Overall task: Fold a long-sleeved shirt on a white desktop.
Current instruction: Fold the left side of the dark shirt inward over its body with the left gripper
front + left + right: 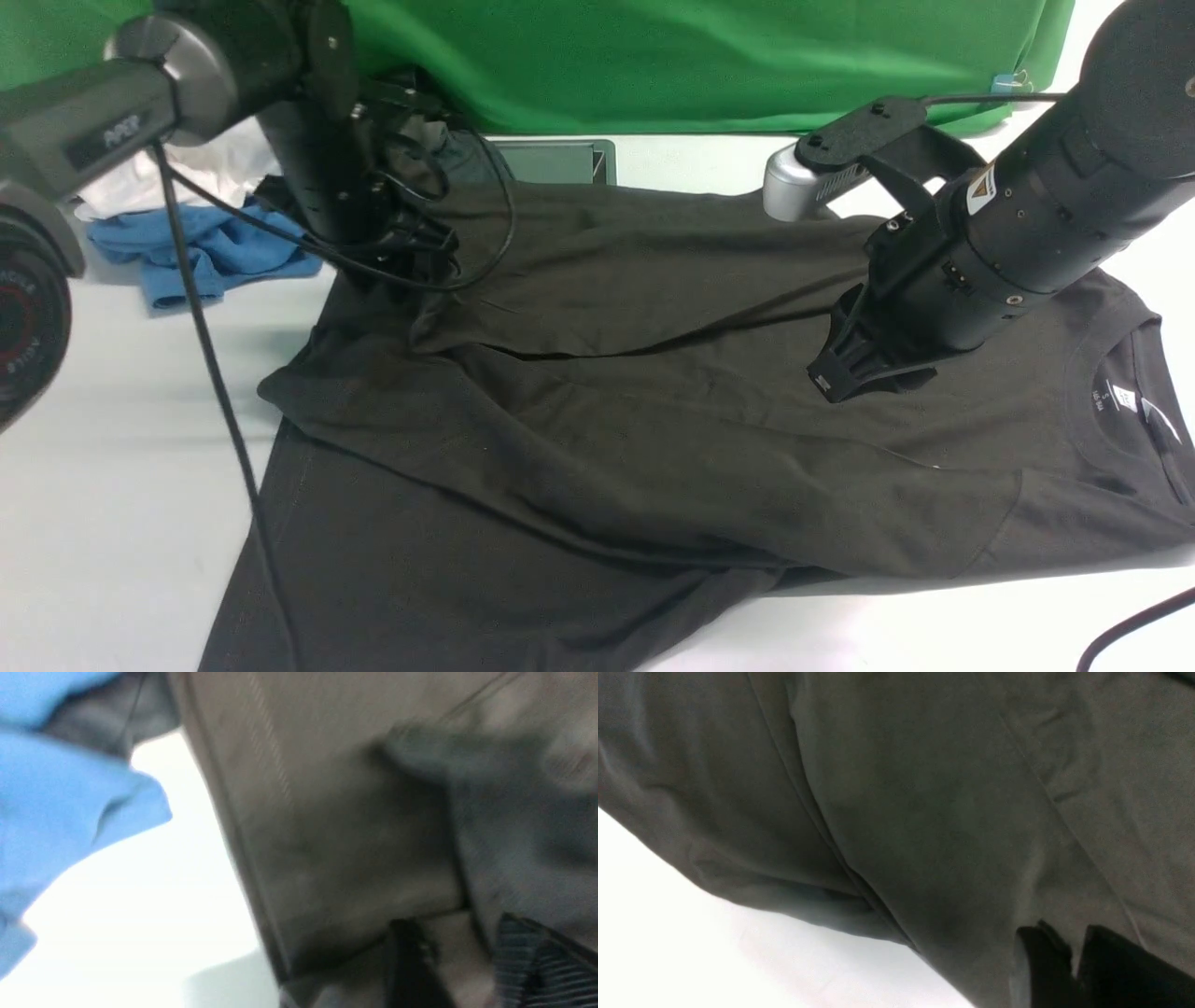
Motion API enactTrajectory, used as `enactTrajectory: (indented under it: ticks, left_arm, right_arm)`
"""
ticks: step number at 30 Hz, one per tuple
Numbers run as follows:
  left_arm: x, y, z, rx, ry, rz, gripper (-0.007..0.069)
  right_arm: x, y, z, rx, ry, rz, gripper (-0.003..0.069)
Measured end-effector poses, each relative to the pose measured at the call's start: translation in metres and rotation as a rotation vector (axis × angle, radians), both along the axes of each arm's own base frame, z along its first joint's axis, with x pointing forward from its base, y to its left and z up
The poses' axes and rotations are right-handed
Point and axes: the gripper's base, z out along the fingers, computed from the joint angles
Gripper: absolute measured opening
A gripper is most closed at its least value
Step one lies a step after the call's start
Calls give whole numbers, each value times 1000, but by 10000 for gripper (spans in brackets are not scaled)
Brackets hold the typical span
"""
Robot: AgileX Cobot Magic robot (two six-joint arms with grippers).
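Note:
The black long-sleeved shirt (607, 439) lies spread over the white desktop (112, 467), its crew neck and white neck label (1125, 399) at the right. A sleeve is folded across the body; the chest logo is hidden. My left gripper (415, 275) is low over the shirt's far left part. In the blurred left wrist view this gripper (462, 956) stands open, with shirt cloth (350, 835) showing in the gap. My right gripper (840, 378) hovers over the shirt's middle right. In the right wrist view it (1076, 947) is partly open, well above the cloth (924, 812).
A blue garment (215, 247) and a white garment (140, 182) are bunched at the far left, close to the left arm. The metal-framed hatch (560, 161) sits at the back edge before the green backdrop (700, 56). A black cable (224, 392) hangs across the shirt's left side.

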Motion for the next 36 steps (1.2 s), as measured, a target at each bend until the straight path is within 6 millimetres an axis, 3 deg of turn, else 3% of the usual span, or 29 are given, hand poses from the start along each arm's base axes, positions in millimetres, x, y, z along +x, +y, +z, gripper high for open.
enactTrajectory:
  ticks: [5,10,13,14,16,17,19,20,22,25,26,29,33,36]
  left_arm:
    - [-7,14,11,-1,16,36,451]
    - [-21,21,35,-14,-18,44,450]
    - [-31,9,75,-145,-150,-43,288]
    - [-34,-4,88,-215,-206,-97,218]
    - [-36,-32,97,-287,-277,-219,90]
    - [-36,-34,98,-292,-287,-235,73]
    - [-33,-67,82,-278,-292,-328,29]
    - [-32,-69,80,-274,-291,-333,29]
    - [-26,-85,51,-196,-250,-387,51]
    - [-19,-86,20,-123,-196,-359,155]
    - [-19,-86,20,-122,-197,-355,163]
    - [-12,-85,8,-125,-213,-355,314]
    - [-10,-91,-4,-162,-198,-400,363]
    - [-8,-89,-17,-122,-172,-382,327]
  right_arm:
    - [0,0,0,0,0,0,157]
    - [0,0,0,-2,-1,6,158]
    - [0,0,0,-3,-3,10,158]
    - [0,0,0,-1,-8,10,158]
    - [1,0,0,3,-18,7,158]
    - [1,0,1,4,-20,7,158]
    - [2,1,1,6,-27,8,158]
    - [2,1,1,6,-27,8,158]
    - [2,1,1,5,-25,8,158]
    - [2,1,1,4,-23,8,158]
    - [2,1,1,4,-23,8,158]
    - [2,1,1,8,-23,7,158]
    - [1,2,1,24,-15,4,158]
    - [1,2,1,27,-15,6,158]
